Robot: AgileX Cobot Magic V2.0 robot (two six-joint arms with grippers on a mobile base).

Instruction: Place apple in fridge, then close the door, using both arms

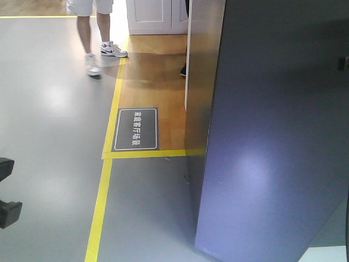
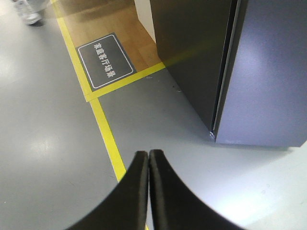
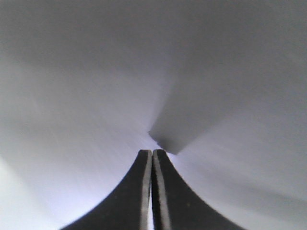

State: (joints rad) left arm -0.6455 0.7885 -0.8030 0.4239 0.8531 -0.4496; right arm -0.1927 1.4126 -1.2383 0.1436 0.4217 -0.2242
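The fridge (image 1: 200, 82) stands at the right, its dark side reflecting the wood floor. The dark grey-blue door (image 1: 272, 142) fills the right half of the front view. In the left wrist view the door (image 2: 273, 72) stands partly open, angled out from the fridge's front. My left gripper (image 2: 149, 153) is shut and empty, above the grey floor to the left of the fridge. My right gripper (image 3: 152, 152) is shut and empty, its tips very close to a plain grey surface that fills that view. The apple is out of view.
A yellow floor line (image 1: 101, 202) borders a wood-floor patch with a dark sign plate (image 1: 135, 129). A person's legs in white shoes (image 1: 103, 49) stand at the back left by a white cabinet (image 1: 155, 16). A black machine part (image 1: 6, 191) sits at the left edge.
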